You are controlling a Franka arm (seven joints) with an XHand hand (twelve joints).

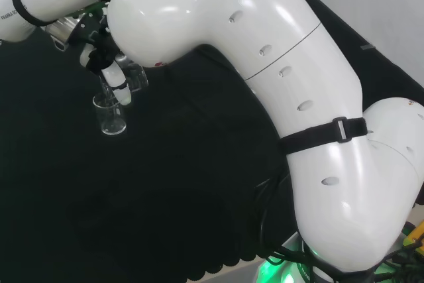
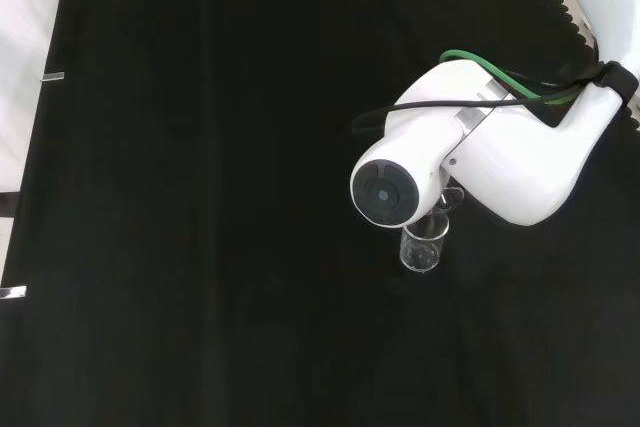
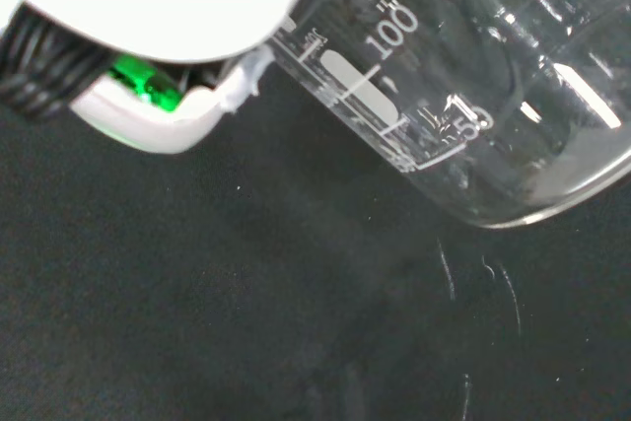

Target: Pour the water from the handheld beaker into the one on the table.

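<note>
**Pour in progress: spill risk at the lip**

The handheld beaker (image 3: 463, 96) is seen close up in the wrist view, tilted hard over, graduations visible on its wall. In the head view the hand (image 1: 109, 64) is placed just above the beaker on the table (image 1: 110, 114), w/ the held glass (image 1: 136, 77) tucked against the fingers (image 1: 118, 84), which are curled round it; the hand is thus closed on that beaker. The receiving beaker is also shown in the front view (image 2: 421, 245), upright on the black cloth (image 2: 200, 197), just below the arm's white link (image 2: 500, 162) and its grey cap.

Whether water is actually running cannot be made out; clear glass vs. black cloth gives little to go on, and the receiving beaker appears possibly near-empty.

Risks, as judged from here:
- Spout not centred over the lower rim: water would be sent down the outside wall and onto the cloth.
- Tilt increased too fast: stream would overshoot the far rim.
- Held beaker lowered further: rims could be knocked together and the light table beaker tipped over.
- Beaker could slip in the fingers at this steep tilt.
</note>
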